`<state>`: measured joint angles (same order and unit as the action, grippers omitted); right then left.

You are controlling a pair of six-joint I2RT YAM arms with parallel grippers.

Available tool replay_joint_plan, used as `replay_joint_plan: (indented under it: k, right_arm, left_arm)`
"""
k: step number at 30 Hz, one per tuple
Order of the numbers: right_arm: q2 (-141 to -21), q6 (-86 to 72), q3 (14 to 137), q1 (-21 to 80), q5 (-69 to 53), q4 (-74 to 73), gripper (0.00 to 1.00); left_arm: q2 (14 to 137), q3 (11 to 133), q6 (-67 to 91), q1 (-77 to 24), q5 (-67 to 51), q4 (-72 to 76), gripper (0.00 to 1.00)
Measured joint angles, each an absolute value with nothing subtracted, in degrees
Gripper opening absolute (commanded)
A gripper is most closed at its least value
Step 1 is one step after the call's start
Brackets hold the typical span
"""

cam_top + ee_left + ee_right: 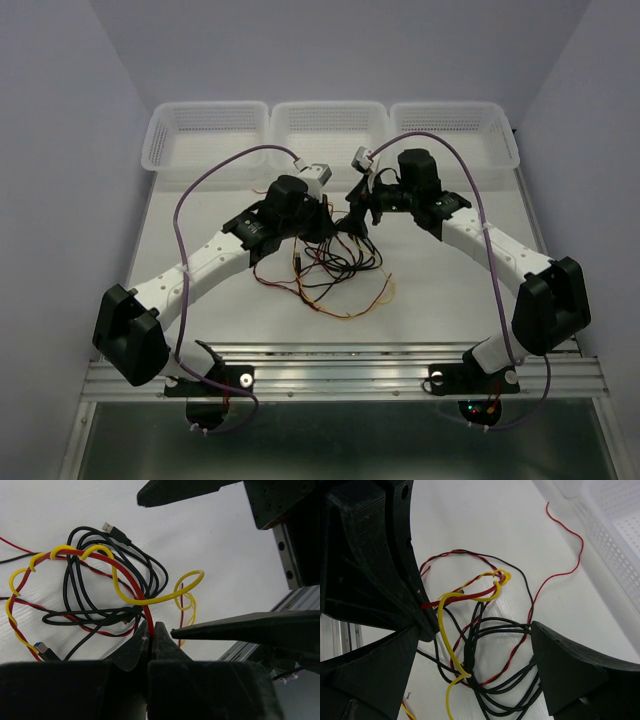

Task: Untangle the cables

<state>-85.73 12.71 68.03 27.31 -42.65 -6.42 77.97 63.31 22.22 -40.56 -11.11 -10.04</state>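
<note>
The cables lie in one tangle (335, 272) on the white table between the arms. My left gripper (151, 627) is shut on the thick red cable (131, 582), which rises out of the tangle into its jaws. The yellow cable (150, 600) winds around the red one. The black cable (75, 585) lies in several loops and ends in a USB plug (109, 528). My right gripper (475, 627) is open and empty above the black loops (505, 625), close beside the left gripper (365, 555). Its fingers (240, 627) show in the left wrist view.
Three white mesh baskets (330, 125) stand along the back edge; one shows in the right wrist view (615, 525). A thin red wire (570, 565) trails from the tangle toward it. Purple arm cables (185, 200) arc over both arms. A metal rail (340, 375) runs along the near edge.
</note>
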Motion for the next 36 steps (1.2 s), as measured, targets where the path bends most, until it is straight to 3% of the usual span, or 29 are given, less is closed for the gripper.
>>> replay_joint_plan:
  k: [1, 3, 4, 9, 12, 17, 21, 30, 36]
  right_arm:
    - [-86.59, 12.84, 68.20, 27.92, -42.63, -6.42, 0.70]
    - [-87.11, 12.60, 68.23, 28.62, -42.63, -6.52, 0.37]
    - [-87.15, 12.56, 68.23, 28.82, -42.65, -6.74, 0.01]
    - [-87.05, 9.96, 68.20, 29.74, -38.74, -5.34, 0.01]
    - [-86.32, 3.90, 67.44, 29.74, -29.74, -2.50, 0.01]
    - [-84.18, -6.00, 67.46, 30.06, 1.85, -1.91, 0.01]
    - [-83.22, -10.87, 68.01, 29.50, 15.22, -2.59, 0.01]
    - [-75.92, -16.21, 75.11, 13.96, 24.58, -6.37, 0.01]
    - [-71.50, -15.00, 81.87, 12.03, 28.69, -7.03, 0.01]
  left_arm:
    - [77.97, 63.31, 22.20, -40.56, -11.14, -10.07, 0.00]
    - [77.97, 63.07, 22.20, -40.51, -10.57, -10.50, 0.00]
    - [78.04, 62.96, 22.20, -40.40, -10.48, -10.39, 0.00]
    - [78.15, 62.61, 22.55, -40.77, -10.70, -10.13, 0.00]
    - [78.15, 62.61, 23.24, -40.82, -9.30, -10.41, 0.00]
    - [76.82, 62.94, 25.28, -40.73, -1.15, -12.95, 0.00]
    - [74.63, 65.76, 27.53, -37.87, 3.60, -14.96, 0.00]
    - [65.43, 70.24, 30.83, -10.02, 6.83, -20.53, 0.00]
    - [63.35, 74.65, 30.89, -6.02, 6.15, -21.43, 0.00]
